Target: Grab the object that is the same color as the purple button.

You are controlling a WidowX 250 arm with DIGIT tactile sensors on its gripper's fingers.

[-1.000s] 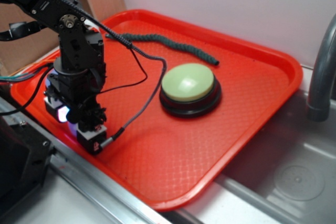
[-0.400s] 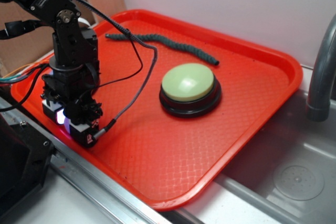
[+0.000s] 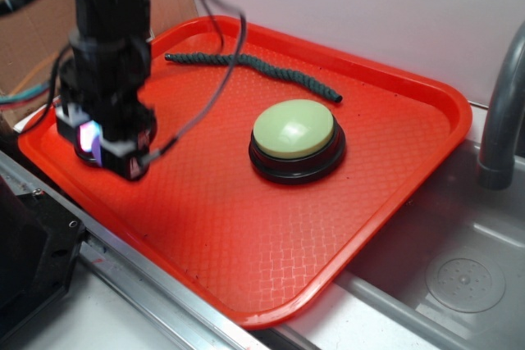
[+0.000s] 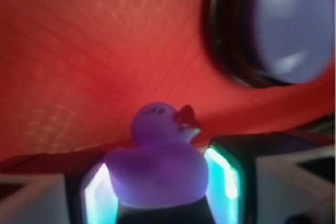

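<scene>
1. The gripper (image 3: 105,143) hung over the left end of the red tray (image 3: 246,235), its body blurred in the exterior view.
2. In the wrist view a small purple rubber duck (image 4: 157,169) sat clamped between the two glowing fingers (image 4: 223,179), its red beak pointing right; it was a duck, not a knob.
3. The purple button (image 4: 286,24), a lavender dome on a black base, lay on the tray beyond the duck, well apart from it.
4. A green dome button (image 3: 294,130) sat mid-tray, with a dark twisted rope (image 3: 254,67) behind it.
</scene>
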